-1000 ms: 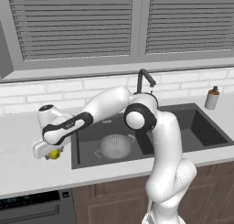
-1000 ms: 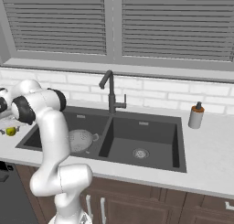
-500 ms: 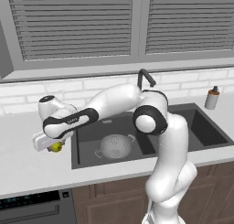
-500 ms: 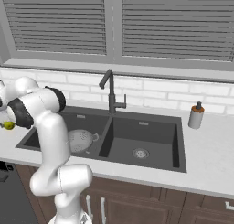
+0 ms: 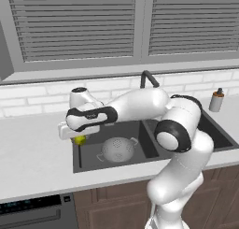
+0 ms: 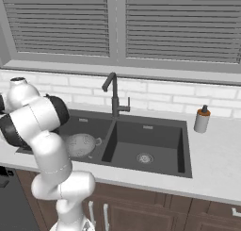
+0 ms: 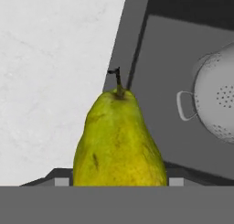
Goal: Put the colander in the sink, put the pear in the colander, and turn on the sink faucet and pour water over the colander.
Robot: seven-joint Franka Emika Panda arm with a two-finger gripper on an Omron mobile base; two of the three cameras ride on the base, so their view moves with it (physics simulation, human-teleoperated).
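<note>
My gripper (image 5: 79, 136) is shut on the yellow-green pear (image 5: 80, 141) and holds it in the air at the left rim of the sink (image 5: 77, 162). In the hand view the pear (image 7: 119, 141) stands stem-up between the fingertips (image 7: 61, 182), over the line where the white counter meets the dark basin. The silver colander (image 5: 117, 148) sits upright on the floor of the left basin, to the right of and below the pear; it appears again as the colander (image 6: 81, 144) and the colander (image 7: 217, 106). The gooseneck sink faucet (image 5: 148, 78) stands behind the basins with no water running.
A small bottle with an orange top (image 5: 216, 100) stands on the counter right of the sink. White counter (image 5: 32, 148) stretches left of the sink, with a brick backsplash and a window behind. The right basin (image 6: 146, 152) holds only its drain.
The jaws closed on the pear, and the arm has lifted it off the counter and carried it right to the sink's left rim. The colander has not moved.
</note>
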